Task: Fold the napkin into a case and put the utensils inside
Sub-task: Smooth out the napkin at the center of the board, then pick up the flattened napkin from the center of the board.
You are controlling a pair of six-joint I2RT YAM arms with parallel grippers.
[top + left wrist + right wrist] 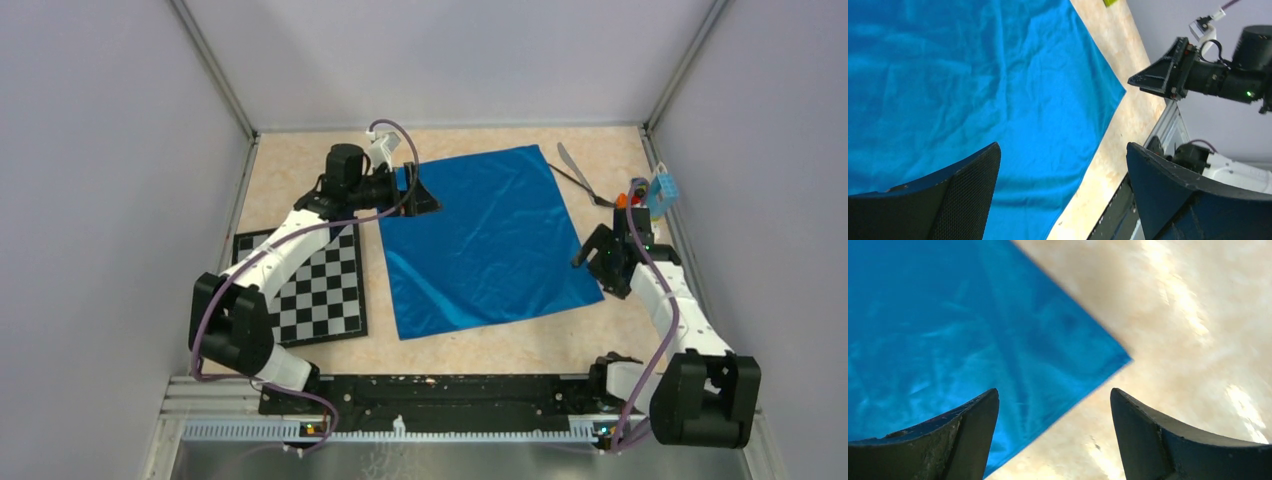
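Note:
The shiny blue napkin lies spread flat in one layer on the tan table; no case is in view. My left gripper hovers open over the napkin's far left corner, and in the left wrist view the cloth runs under its empty jaws. My right gripper stands open at the near right corner. In the right wrist view that corner lies just ahead of the empty jaws. The utensils, a silver-grey knife and a thin black piece, lie at the far right beside the napkin.
A black-and-white checkered board lies left of the napkin under the left arm. Small colourful toy blocks sit at the right wall near the utensils. Grey walls close in three sides. The right arm shows in the left wrist view.

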